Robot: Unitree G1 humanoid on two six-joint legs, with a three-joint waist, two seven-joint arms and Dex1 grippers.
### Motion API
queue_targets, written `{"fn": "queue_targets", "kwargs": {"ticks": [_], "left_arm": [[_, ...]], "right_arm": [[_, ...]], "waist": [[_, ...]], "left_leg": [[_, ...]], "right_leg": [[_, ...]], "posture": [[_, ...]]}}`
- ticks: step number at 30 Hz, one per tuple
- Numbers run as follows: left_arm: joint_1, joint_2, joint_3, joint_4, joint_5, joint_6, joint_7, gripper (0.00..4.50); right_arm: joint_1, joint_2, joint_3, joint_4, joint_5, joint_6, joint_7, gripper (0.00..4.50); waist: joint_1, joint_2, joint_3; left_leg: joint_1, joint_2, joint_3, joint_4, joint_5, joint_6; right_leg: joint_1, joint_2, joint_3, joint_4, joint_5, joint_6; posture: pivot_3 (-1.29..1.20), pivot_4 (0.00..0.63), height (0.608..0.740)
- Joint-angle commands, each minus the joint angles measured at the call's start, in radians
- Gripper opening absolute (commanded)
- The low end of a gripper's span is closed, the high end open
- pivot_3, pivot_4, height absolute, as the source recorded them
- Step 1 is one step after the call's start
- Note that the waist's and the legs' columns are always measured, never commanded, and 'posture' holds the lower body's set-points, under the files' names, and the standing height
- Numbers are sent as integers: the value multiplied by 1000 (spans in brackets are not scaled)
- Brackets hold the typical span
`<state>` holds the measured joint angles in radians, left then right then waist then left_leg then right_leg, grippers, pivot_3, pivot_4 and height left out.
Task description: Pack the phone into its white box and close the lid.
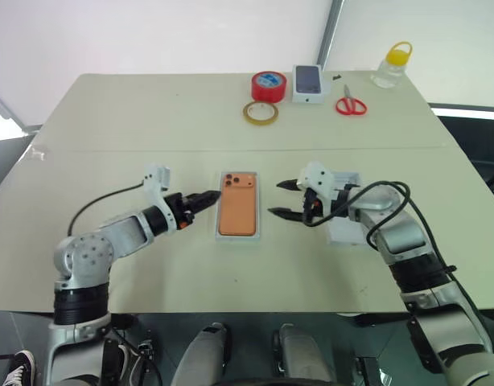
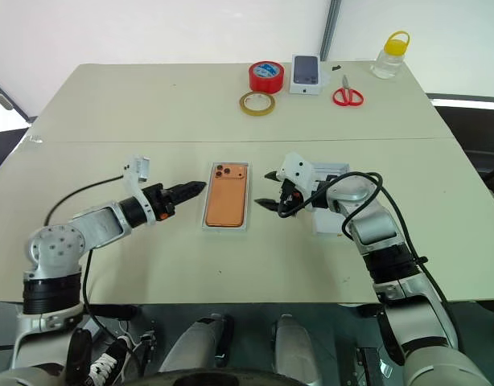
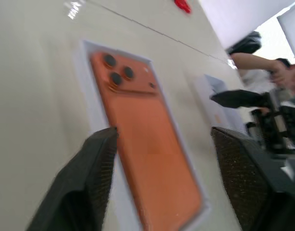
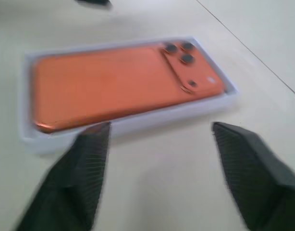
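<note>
Two open, empty black end effectors flank the smooth orange phone [image 1: 237, 205] in its white box [image 1: 257, 211].

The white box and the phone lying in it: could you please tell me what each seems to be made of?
White box: thin matte walls, probably cardboard. Phone: smooth orange back with a soft sheen, metal or glass; the look leaves it open.

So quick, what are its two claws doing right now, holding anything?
Left gripper: open, holding nothing, beside the phone lying in its white box.
Right gripper: open, holding nothing, on the phone's other side.
</note>
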<state>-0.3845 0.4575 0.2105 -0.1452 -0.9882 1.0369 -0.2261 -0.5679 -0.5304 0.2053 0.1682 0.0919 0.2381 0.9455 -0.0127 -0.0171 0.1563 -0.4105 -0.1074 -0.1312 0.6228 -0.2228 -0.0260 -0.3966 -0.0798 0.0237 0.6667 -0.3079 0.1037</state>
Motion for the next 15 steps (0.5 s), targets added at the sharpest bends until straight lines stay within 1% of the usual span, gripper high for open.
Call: {"fn": "queue_targets", "kwargs": {"ticks": [1, 2, 3, 4, 5, 7, 10, 13, 15], "left_arm": [[-24, 53, -88, 22, 210, -158, -53, 1187], [-24, 68, -129, 38, 274, -209, -76, 666], [-21, 81, -173, 54, 339, -252, -93, 181], [-17, 91, -215, 68, 398, -292, -109, 0], [-12, 98, -255, 82, 449, -329, -130, 0], [-10, 87, -292, 103, 499, -367, -160, 0], [-17, 43, -322, 130, 524, -373, -196, 0], [-53, -24, -360, 180, 549, -359, -225, 0], [-96, -69, -412, 229, 597, -384, -253, 0]], "right_arm": [[-29, 16, 24, 39, -85, -105, -72, 1716], [-31, 23, 32, 52, -98, -115, -83, 1142], [-30, 29, 44, 62, -115, -128, -92, 687], [-27, 34, 56, 68, -134, -142, -99, 219], [-20, 36, 71, 66, -151, -155, -100, 41], [-8, 43, 84, 53, -161, -163, -96, 41], [-4, 55, 88, 44, -159, -151, -94, 41], [-9, 61, 84, 50, -158, -146, -96, 41], [-16, 63, 78, 55, -155, -142, -97, 41]], "waist": [[0, 0, 0], [1, 0, 0], [0, 0, 0], [0, 0, 0], [0, 0, 0], [0, 0, 0], [0, 0, 0], [1, 0, 0], [7, 0, 0]], "left_leg": [[0, 0, 0, 0, 0, 0], [0, 0, 1, -1, 0, 0], [0, 0, 1, -1, 0, 0], [0, 0, 1, -1, 0, 0], [0, 0, 1, -1, 0, 0], [0, 0, 1, -2, 0, 0], [0, 0, 1, -2, 0, 0], [0, 0, 0, -1, 0, 0], [0, 0, 0, -1, 0, 0]], "right_leg": [[0, 0, 0, 0, 0, 0], [0, 0, 0, 0, 0, 0], [0, 0, 0, -1, 0, 0], [0, 0, 0, -1, 0, 0], [0, 0, 0, -1, 0, 0], [0, 0, 0, -1, 0, 0], [0, 0, 0, -1, 0, 0], [0, 0, 0, -1, 0, 0], [1, -1, -1, -1, 0, 0]], "posture": [[0, 150, 740], [0, 150, 740], [0, 150, 740], [0, 150, 740], [0, 150, 740], [0, 150, 740], [0, 150, 740], [0, 150, 740], [0, 150, 740]]}}
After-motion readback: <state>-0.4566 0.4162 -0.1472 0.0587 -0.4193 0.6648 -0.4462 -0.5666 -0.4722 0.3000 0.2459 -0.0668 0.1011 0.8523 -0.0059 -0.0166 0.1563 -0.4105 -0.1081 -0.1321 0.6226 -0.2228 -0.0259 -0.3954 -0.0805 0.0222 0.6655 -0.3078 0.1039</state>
